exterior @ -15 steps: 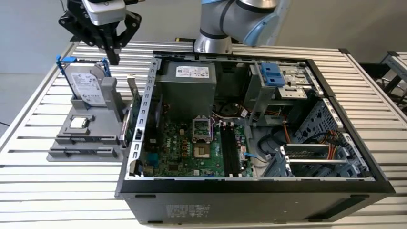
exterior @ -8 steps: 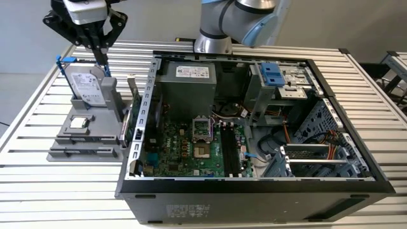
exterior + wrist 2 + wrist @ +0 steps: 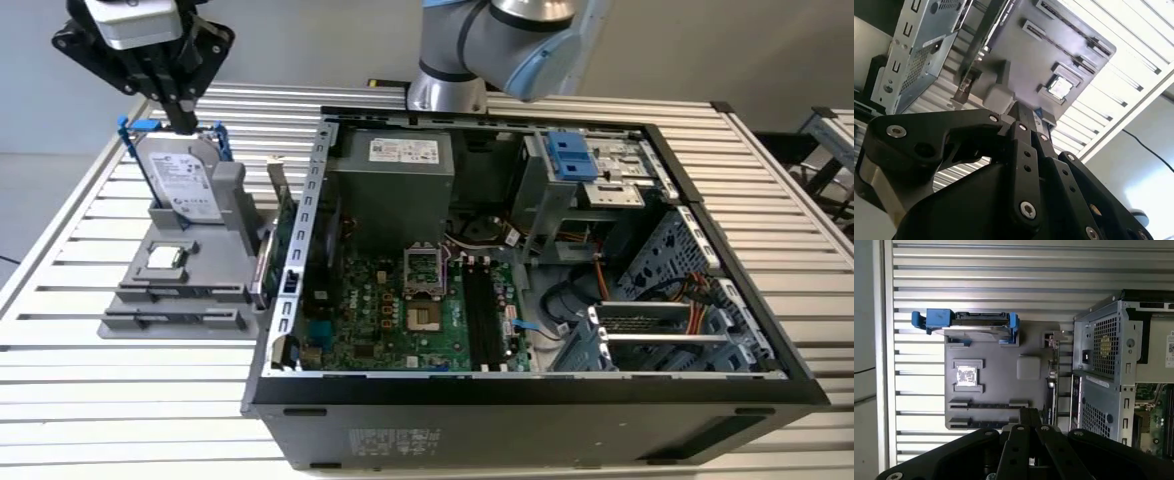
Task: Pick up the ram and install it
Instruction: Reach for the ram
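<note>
My gripper (image 3: pixel 179 112) hangs high over the grey parts holder (image 3: pixel 200 262) at the exterior view's left, just above the upright silver hard drive (image 3: pixel 184 175) with blue rails. Its dark fingers (image 3: pixel 1029 416) are pressed together with nothing between them; in the second wrist view the fingertips (image 3: pixel 1022 114) point at the holder (image 3: pixel 1019 55). The holder's two long narrow slots (image 3: pixel 989 405) look like thin dark lines. The ram is hidden. On the motherboard, two long black memory slots (image 3: pixel 481 318) run side by side.
The open computer case (image 3: pixel 534 385) fills the middle of the slatted metal table (image 3: pixel 120 400). A green expansion card (image 3: pixel 283 250) stands between the holder and the case wall. A small square chip (image 3: pixel 966 375) lies in the holder. The arm's base (image 3: pixel 447 90) stands behind the case.
</note>
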Controlling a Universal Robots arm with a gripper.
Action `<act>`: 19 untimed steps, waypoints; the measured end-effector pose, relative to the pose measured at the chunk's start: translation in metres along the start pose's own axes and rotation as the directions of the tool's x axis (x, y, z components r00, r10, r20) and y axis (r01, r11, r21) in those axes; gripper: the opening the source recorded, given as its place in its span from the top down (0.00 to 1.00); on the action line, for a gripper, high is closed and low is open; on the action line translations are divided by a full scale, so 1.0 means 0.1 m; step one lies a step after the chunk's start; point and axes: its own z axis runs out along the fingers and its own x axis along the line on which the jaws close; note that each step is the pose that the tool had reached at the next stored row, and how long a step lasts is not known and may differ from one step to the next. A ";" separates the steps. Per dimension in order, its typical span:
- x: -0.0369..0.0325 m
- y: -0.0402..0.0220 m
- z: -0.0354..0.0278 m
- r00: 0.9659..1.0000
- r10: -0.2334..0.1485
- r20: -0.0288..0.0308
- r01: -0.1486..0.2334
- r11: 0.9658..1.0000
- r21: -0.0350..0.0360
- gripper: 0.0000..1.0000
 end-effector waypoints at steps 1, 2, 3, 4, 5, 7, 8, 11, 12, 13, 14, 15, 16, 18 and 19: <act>0.032 0.000 -0.001 1.000 -0.001 0.000 0.001 1.000 0.000 1.00; 0.064 0.000 -0.002 1.000 -0.001 0.000 0.001 1.000 0.000 1.00; 0.097 0.000 -0.003 1.000 -0.002 0.000 0.002 1.000 0.000 1.00; 0.129 0.000 -0.003 1.000 -0.002 0.000 0.002 1.000 0.000 1.00; 0.161 0.000 -0.004 1.000 -0.003 0.000 0.003 1.000 0.000 1.00; 0.223 0.000 -0.004 1.000 -0.004 0.000 0.004 1.000 0.000 1.00; 0.252 -0.001 -0.005 1.000 -0.004 0.000 0.004 1.000 0.000 1.00; 0.337 -0.001 -0.007 1.000 -0.005 0.000 0.005 1.000 0.000 1.00; 0.365 -0.001 -0.007 1.000 -0.006 0.000 0.006 1.000 0.000 1.00; 0.391 -0.001 -0.008 1.000 -0.006 0.000 0.006 1.000 0.000 1.00; 0.416 -0.001 -0.008 1.000 -0.006 -0.001 0.006 1.000 0.000 1.00; 0.440 -0.001 -0.009 1.000 -0.006 -0.001 0.006 1.000 0.000 1.00; 0.460 -0.001 -0.009 1.000 -0.006 -0.001 0.006 1.000 0.000 1.00; 0.478 -0.001 -0.009 1.000 -0.006 -0.001 0.006 1.000 0.000 1.00; 0.478 -0.001 -0.009 1.000 -0.007 -0.001 0.007 1.000 0.000 1.00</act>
